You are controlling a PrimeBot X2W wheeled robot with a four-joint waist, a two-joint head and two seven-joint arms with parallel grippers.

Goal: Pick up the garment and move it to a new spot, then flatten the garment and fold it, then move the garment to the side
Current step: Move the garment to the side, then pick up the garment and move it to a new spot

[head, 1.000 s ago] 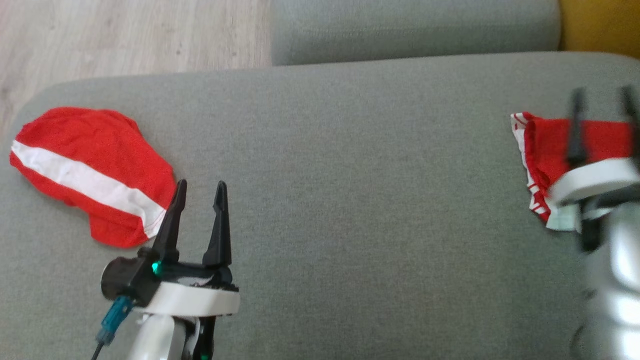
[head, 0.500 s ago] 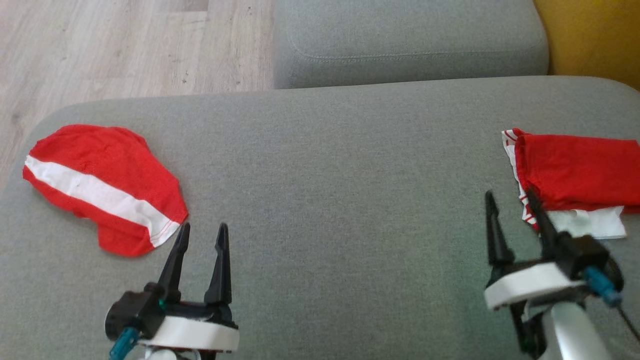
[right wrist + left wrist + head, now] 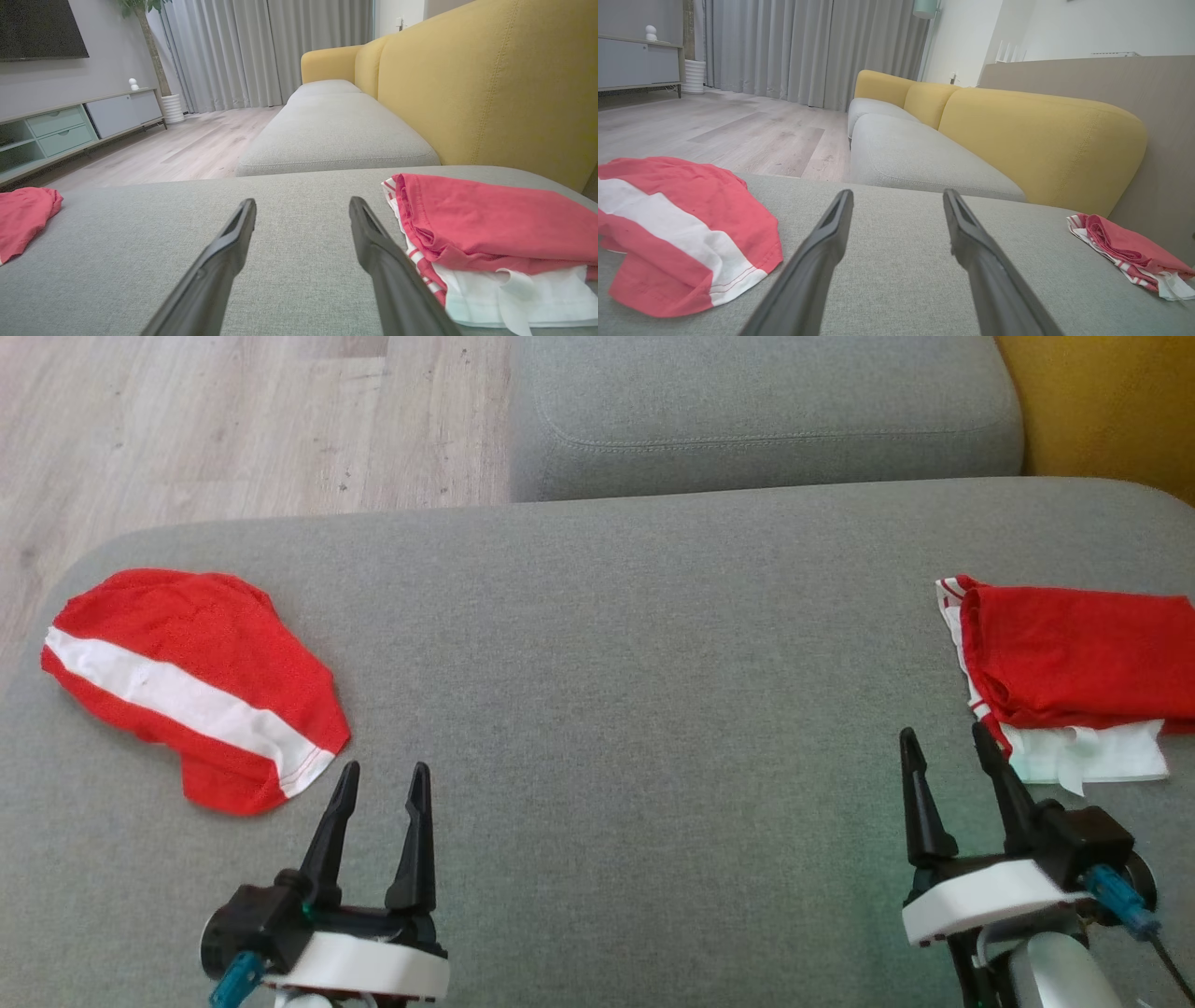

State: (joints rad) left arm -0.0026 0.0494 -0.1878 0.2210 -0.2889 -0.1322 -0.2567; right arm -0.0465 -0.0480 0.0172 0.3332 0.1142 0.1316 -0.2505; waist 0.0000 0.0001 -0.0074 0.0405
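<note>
**One garment folded and set aside, the other untouched**

In the head view, the folded garment [image 3: 1074, 658] lies at the right edge of the frame, on the grey seat cushion [image 3: 607, 663]. It is a compact red rectangle with striped and white layers showing beneath its lower edge. In the right wrist view it sits low and stacked, with tidy edges. By the look of it, the moving, flattening, folding and setting aside are all done for this piece.

The striped garment [image 3: 187, 681] is at the left of the frame, red with a white band. It lies loose and rounded with an uneven outline, neither flattened nor folded. If it is also part of the job, every step is left for it: pick up, move, flatten, fold, set aside.

The left gripper [image 3: 385, 770] sits at the lower left with its fingers spread and nothing between them. It is just beside the striped garment's lower corner but apart from it. The right gripper [image 3: 942, 733] sits at the lower right, also spread and empty. One finger shows near the folded garment's white edge, and whether it touches the cloth cannot be told. The middle of the cushion between the two garments offers room for the next fold.
</note>
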